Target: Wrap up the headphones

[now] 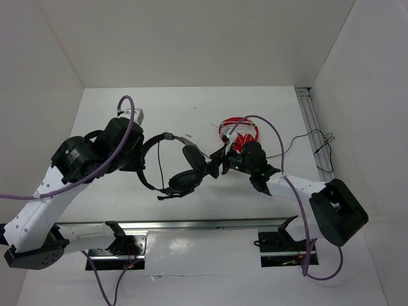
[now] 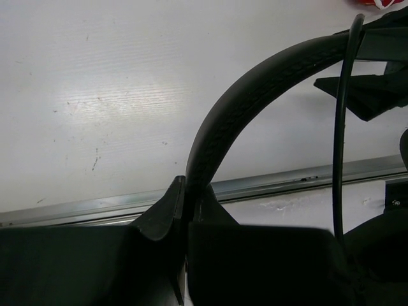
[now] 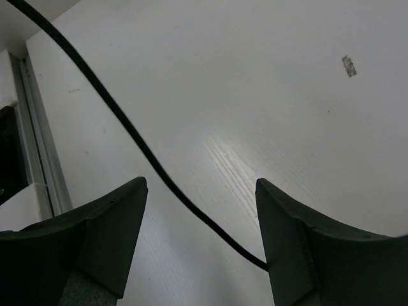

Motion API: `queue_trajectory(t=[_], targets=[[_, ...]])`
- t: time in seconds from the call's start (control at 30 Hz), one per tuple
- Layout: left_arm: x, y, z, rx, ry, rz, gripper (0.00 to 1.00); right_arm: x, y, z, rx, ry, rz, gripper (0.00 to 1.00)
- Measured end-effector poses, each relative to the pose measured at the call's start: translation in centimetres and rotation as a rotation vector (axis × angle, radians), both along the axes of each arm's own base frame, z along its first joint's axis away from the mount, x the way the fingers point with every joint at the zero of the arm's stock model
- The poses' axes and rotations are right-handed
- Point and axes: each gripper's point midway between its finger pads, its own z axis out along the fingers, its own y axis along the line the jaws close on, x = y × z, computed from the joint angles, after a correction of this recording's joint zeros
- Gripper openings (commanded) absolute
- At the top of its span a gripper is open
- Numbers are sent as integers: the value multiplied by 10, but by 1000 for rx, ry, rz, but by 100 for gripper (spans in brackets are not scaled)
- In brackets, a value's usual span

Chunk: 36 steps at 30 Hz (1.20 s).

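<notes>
The black headphones hang over the table's middle, headband arching left, two earcups to the right. My left gripper is shut on the headband; in the left wrist view the ribbed headband rises from between my closed fingers, and the thin black cable hangs across at right. My right gripper is open beside the earcups. In the right wrist view the cable runs slantwise between its spread fingers and touches the right one low down.
Red-and-white headphones lie just behind my right gripper. A metal rail runs along the near edge and another along the right side. Thin loose wires lie at right. White walls enclose the table.
</notes>
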Motion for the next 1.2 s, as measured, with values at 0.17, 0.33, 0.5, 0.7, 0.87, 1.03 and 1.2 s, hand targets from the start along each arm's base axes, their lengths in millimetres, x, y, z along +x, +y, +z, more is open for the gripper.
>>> queue_trajectory(t=[0.17,0.33,0.5,0.7,0.87,1.03,1.2], targets=[[2,2,5,-10,-11,8,0,6,-1,-31,-55,59,-24,48],[6,9,13,-25,-30,44,0,11,0,-29,-44,41,-38,1],[13,21,27,-53,-62,109,0,12,-3,-20,-7,9,-62,0],[24,39,41,-84,-108,224,0,-17,17,8,82,-55,-5,0],[51,44,35,-120,-72,321,0,-66,51,14,110,-64,84,0],[91,38,3,-188,30,382,0,-96,74,22,124,-77,125,3],[94,45,-23,-222,105,452,0,-124,98,32,151,-90,182,5]])
